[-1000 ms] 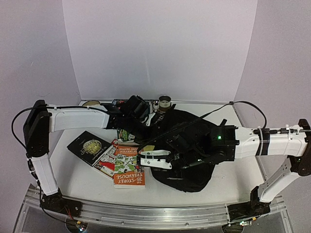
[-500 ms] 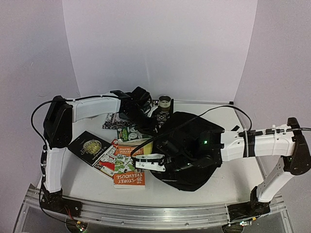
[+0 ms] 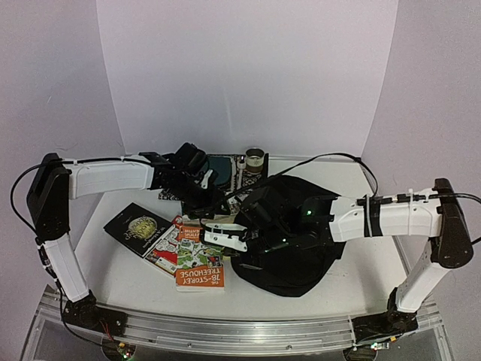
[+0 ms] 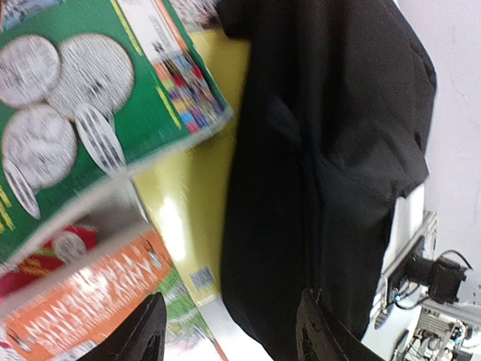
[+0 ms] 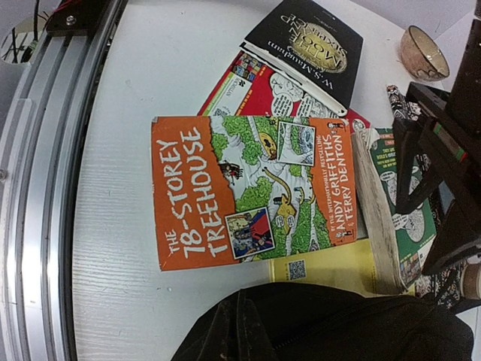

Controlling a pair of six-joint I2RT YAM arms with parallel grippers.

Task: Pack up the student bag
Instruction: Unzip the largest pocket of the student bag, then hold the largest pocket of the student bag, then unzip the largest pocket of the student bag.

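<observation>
Left jaws released, bag (image 4: 331,150) edge and books (image 4: 75,98) ahead of them; right jaws' state cannot be told. Books could be shoved if bag is snagged.

The left arm reached rightward, elbow raised, and the left gripper (image 4: 229,340) had its jaws spread apart. The right arm stretched low toward the left. The right gripper's (image 3: 218,235) fingers seemed hidden, their state unclear.

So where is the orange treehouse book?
In the top view, the orange Treehouse book lies flat just left of the black backpack, at the front of the book pile.
</observation>
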